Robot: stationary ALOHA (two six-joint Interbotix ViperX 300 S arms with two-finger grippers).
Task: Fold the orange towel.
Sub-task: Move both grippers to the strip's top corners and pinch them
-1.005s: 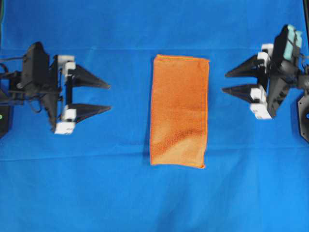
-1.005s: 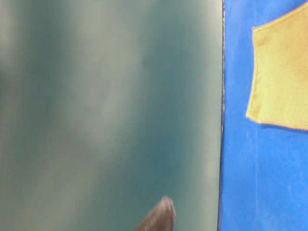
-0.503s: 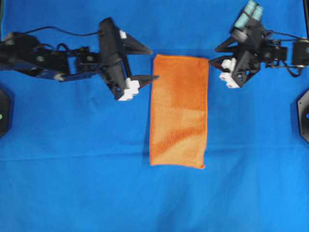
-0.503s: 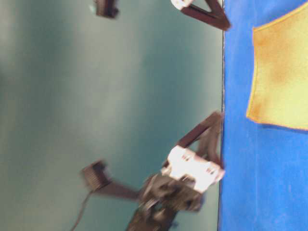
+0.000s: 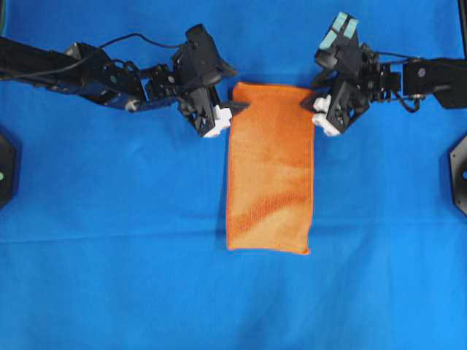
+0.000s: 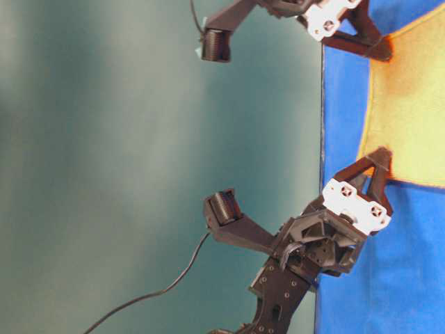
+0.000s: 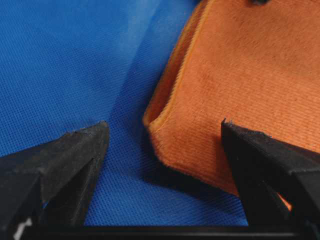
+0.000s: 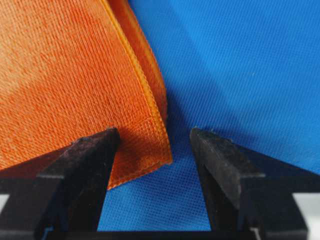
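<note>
The orange towel [image 5: 270,168] lies flat on the blue table covering [image 5: 131,240] as a tall rectangle, with two layers showing at its edges. My left gripper [image 5: 235,91] is open at the towel's far left corner. In the left wrist view that corner of the towel [image 7: 240,75] sits between the spread jaws of the left gripper [image 7: 164,125], one finger over the cloth. My right gripper [image 5: 310,91] is open at the far right corner. In the right wrist view the towel [image 8: 65,75] has its corner inside the gap of the right gripper [image 8: 154,132].
The table-level view shows the towel [image 6: 410,104] with a gripper at each of two corners and the table edge [image 6: 322,174] against a grey-green wall. Black arm bases [image 5: 458,175] stand at the far left and right edges.
Both arms swung in from the table's sides to the towel's far corners and dropped low. Their jaws stand open around the corners. The towel has not moved.
</note>
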